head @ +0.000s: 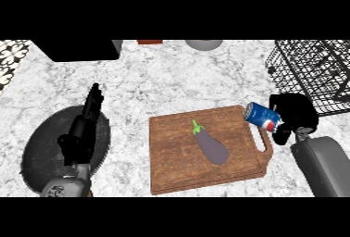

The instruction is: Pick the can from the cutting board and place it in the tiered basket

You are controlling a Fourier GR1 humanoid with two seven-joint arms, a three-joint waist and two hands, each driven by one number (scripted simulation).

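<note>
A blue can [263, 116] with a red and white logo is tilted at the right edge of the wooden cutting board [176, 159], near its handle slot. My right hand [295, 113] is curled round the can from the right side. The black wire tiered basket [312, 74] stands at the back right, just beyond that hand. My left hand [87, 121] is open with fingers pointing up, resting at the left over a dark round plate [41, 148].
A purple eggplant [211, 145] with a green stem lies in the middle of the board. A black appliance [78, 49] stands at the back left, and a grey bowl [203, 44] at the back centre. A patterned tile [12, 58] shows at the far left.
</note>
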